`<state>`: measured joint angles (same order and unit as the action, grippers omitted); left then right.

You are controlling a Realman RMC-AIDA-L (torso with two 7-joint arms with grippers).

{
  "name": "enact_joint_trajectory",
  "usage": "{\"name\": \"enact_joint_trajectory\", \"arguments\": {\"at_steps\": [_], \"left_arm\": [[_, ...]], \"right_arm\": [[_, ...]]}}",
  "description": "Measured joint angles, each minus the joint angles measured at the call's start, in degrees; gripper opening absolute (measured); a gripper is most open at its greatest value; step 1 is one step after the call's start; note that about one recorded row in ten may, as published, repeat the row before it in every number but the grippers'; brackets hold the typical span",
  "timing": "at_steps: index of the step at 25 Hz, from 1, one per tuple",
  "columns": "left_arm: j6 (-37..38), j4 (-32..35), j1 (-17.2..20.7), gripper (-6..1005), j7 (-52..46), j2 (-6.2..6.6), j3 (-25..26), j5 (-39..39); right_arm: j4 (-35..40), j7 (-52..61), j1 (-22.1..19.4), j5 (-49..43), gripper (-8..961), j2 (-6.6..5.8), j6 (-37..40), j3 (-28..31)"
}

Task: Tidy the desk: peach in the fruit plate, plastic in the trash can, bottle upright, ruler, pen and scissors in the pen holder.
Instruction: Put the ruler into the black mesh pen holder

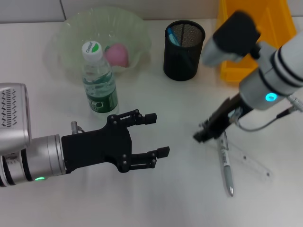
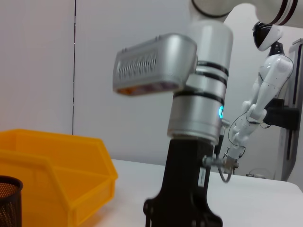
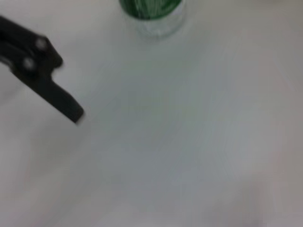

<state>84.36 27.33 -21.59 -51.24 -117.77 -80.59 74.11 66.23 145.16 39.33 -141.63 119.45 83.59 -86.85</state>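
Note:
My left gripper (image 1: 160, 135) hovers open and empty over the desk, just in front of the upright green-labelled bottle (image 1: 99, 80). A pink peach (image 1: 117, 54) lies in the translucent green fruit plate (image 1: 71, 33) behind the bottle. The black mesh pen holder (image 1: 183, 45) holds a blue item (image 1: 173, 35) that I cannot identify. A grey pen (image 1: 226, 163) and a clear ruler (image 1: 248, 161) lie on the desk at the right. My right gripper (image 1: 204, 134) hangs over the pen's far end. Plastic is in view. The right wrist view shows the bottle's base (image 3: 151, 14).
A yellow bin (image 1: 255, 33) stands at the back right beside the pen holder, and it also shows in the left wrist view (image 2: 52, 175). A cable (image 1: 258, 125) hangs from my right wrist. A wall runs along the desk's back edge.

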Motion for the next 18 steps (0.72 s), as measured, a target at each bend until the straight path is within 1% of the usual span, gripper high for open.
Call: {"name": "enact_joint_trajectory", "arguments": {"at_steps": [2,5,7,9,11,13,15,18], "left_arm": [[0.00,0.00,0.02,798,0.00,0.00,0.00,0.00],[0.00,0.00,-0.01,798,0.00,0.00,0.00,0.00],[0.01,0.00,-0.06,798,0.07,-0.01,0.00,-0.01],[0.00,0.00,-0.05,798,0.21,-0.05,0.00,-0.01],[-0.04,0.00,0.00,798,0.28,-0.06,0.00,-0.01],[-0.06,0.00,0.12,798,0.31,-0.07,0.00,-0.01],[-0.07,0.00,0.18,798,0.33,-0.08,0.01,-0.02],[-0.13,-0.24,0.03,798,0.39,-0.11,0.08,-0.02]], "right_arm": [[5.13,0.00,-1.56,0.10,379,-0.10,0.45,3.22],[12.25,-1.29,-3.10,1.78,379,-0.13,0.44,11.57],[15.60,-4.58,-4.26,6.28,379,-0.12,-1.37,16.94],[16.77,-10.19,-5.60,13.03,379,-0.12,-4.86,20.88],[15.95,-17.66,-7.39,21.12,378,-0.12,-9.97,23.15],[13.15,-26.02,-8.87,28.87,378,-0.11,-15.46,23.59],[8.53,-36.26,-9.72,37.57,378,-0.10,-20.47,23.40],[-0.78,-53.92,-9.40,52.66,378,-0.07,-23.69,23.39]]}}
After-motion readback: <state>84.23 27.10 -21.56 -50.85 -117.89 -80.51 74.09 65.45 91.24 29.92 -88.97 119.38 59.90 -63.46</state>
